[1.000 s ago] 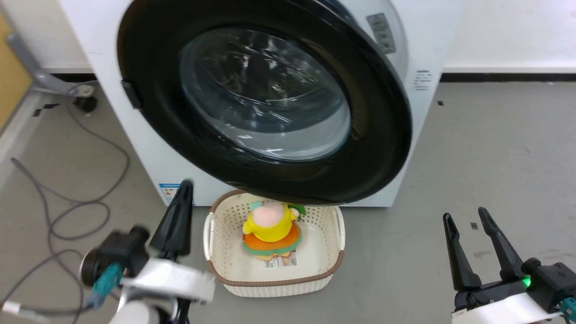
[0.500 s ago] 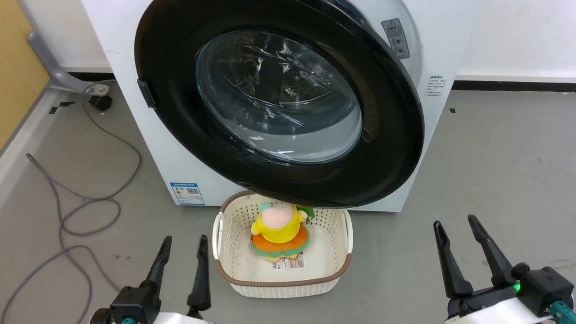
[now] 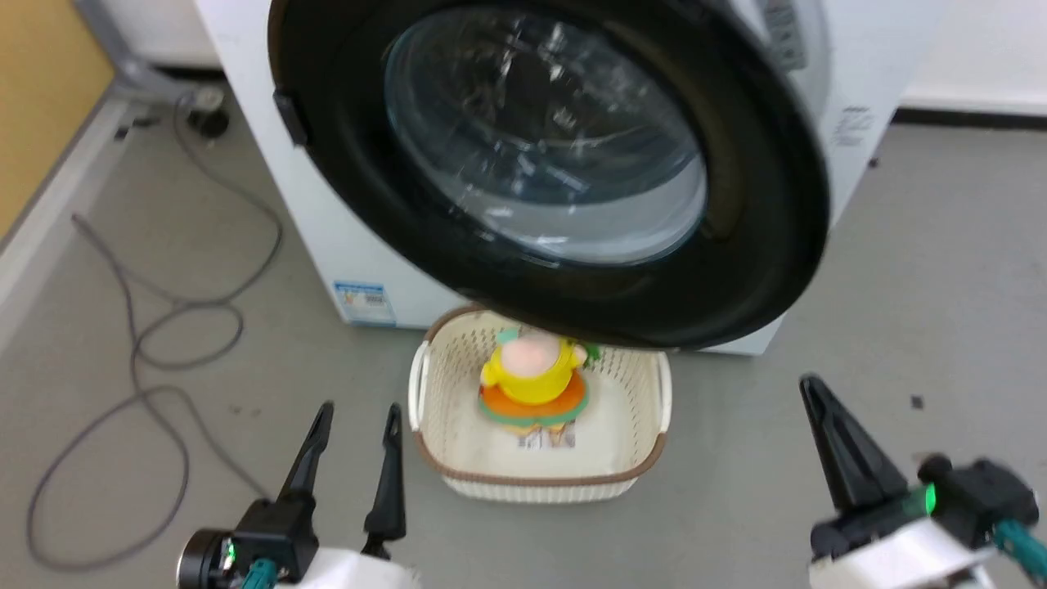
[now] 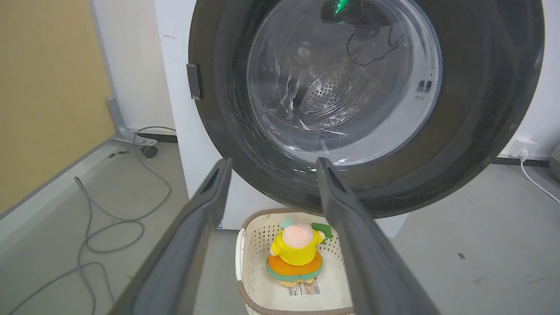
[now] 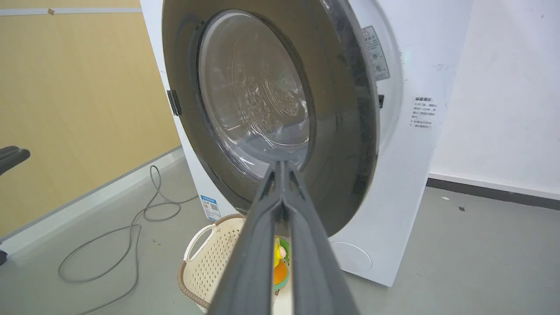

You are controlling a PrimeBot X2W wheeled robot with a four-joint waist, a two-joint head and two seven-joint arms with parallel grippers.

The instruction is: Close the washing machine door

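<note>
Jaws gape left, press together right; washing machine door (image 3: 548,155) hides far rim of the basket (image 3: 540,484).

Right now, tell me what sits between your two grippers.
Head view: a cream basket holding a plush toy, on the floor between left gripper and right gripper.

Item: cream perforated basket (image 3: 540,489) with brown rim and white side handles, standing on the grey floor (image 3: 900,245) at 6 o'clock in the head view. It holds one soft toy (image 3: 533,372), pink head, yellow top, orange and green skirt, lying toward the basket's 12 o'clock side over a white printed label (image 3: 546,440). Also: a grey cable (image 3: 280,236) looping across the floor at 9 o'clock, a yellow wall panel (image 3: 41,98) at 10 o'clock, and a white wall (image 3: 981,49) with dark baseboard (image 3: 973,119) at 2 o'clock.
</note>
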